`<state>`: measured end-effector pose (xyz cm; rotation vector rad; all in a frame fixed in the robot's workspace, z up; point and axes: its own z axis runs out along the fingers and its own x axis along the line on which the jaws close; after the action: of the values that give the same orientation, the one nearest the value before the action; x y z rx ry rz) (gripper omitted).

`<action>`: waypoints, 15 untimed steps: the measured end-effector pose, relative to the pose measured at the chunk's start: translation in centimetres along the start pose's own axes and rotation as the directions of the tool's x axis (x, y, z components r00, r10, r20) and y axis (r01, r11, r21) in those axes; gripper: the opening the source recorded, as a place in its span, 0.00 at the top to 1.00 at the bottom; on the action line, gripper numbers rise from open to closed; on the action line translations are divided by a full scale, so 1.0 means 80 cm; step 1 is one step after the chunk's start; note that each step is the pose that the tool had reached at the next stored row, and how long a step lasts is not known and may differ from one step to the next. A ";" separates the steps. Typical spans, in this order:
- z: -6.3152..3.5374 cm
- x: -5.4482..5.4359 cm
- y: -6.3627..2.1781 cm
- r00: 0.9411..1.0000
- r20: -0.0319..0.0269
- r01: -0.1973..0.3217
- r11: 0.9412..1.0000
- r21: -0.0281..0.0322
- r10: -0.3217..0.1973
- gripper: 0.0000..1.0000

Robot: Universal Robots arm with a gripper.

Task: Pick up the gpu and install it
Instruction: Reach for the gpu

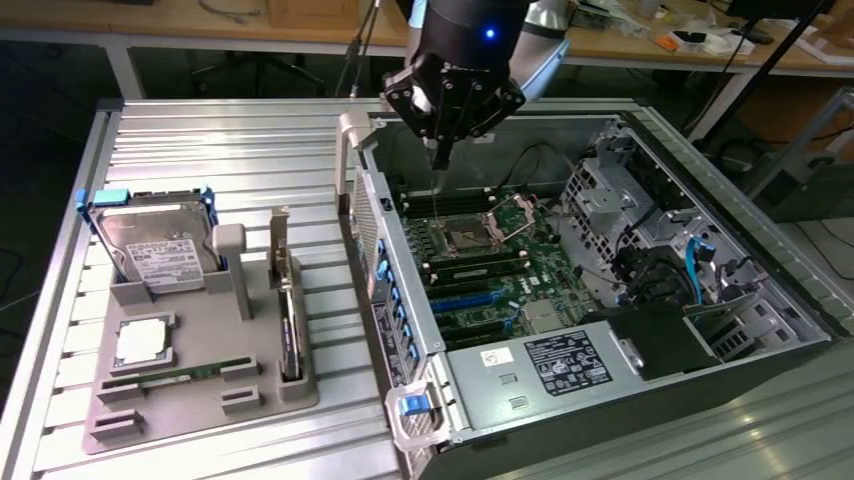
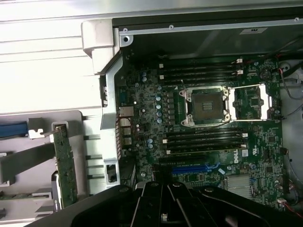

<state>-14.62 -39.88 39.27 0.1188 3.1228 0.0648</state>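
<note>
Gripper [image 1: 438,155] is closed, fingers pinched to a point, nothing held. It hangs over the open computer case [image 1: 641,410], above the motherboard [image 1: 481,270], on the near side of the bare processor socket [image 1: 470,235].

Graphics card [image 1: 284,300] is not picked up. It stands upright on its long edge in a slot of the grey tray [image 1: 200,400], along the tray edge closest to the case. Well apart from the gripper, nothing touching it but the tray.

Also on the tray:
- 1 hard drive [image 1: 154,250], propped up at the far corner away from the case
- 1 processor chip [image 1: 143,343], lying flat in front of the drive
- 1 memory stick [image 1: 171,377], standing on its long edge near the tray's near edge

Tray and case sit side by side on the ribbed metal table [image 1: 227,150], tray toward the exterior view's left.

Wrist view looks straight down on the board: socket open, black memory slots on both sides of it, 1 blue slot [image 2: 194,168] close to the gripper body. Card's green edge is visible beside the case wall.
</note>
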 end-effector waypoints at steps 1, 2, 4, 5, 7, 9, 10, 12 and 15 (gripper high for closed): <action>0.000 0.003 0.000 1.000 0.000 0.000 1.000 0.000 0.000 0.89; 0.000 0.005 0.000 1.000 0.000 0.000 1.000 0.000 0.000 0.89; 0.000 0.005 0.000 1.000 0.000 0.000 1.000 0.000 0.000 0.89; 0.000 0.005 0.000 1.000 0.000 0.000 1.000 0.000 0.000 0.89; 0.000 0.005 0.000 1.000 0.000 0.000 1.000 0.000 0.000 0.89; 0.000 0.005 0.000 1.000 0.000 0.000 1.000 0.000 0.000 0.89; 0.000 0.005 0.000 1.000 0.000 0.000 1.000 0.000 0.000 0.89; 0.000 0.006 0.000 1.000 0.000 0.000 1.000 0.000 0.000 0.89; 0.000 0.008 -0.001 1.000 0.000 0.000 1.000 0.000 0.000 0.89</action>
<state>-15.24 -39.88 39.27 0.1190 3.1228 0.0649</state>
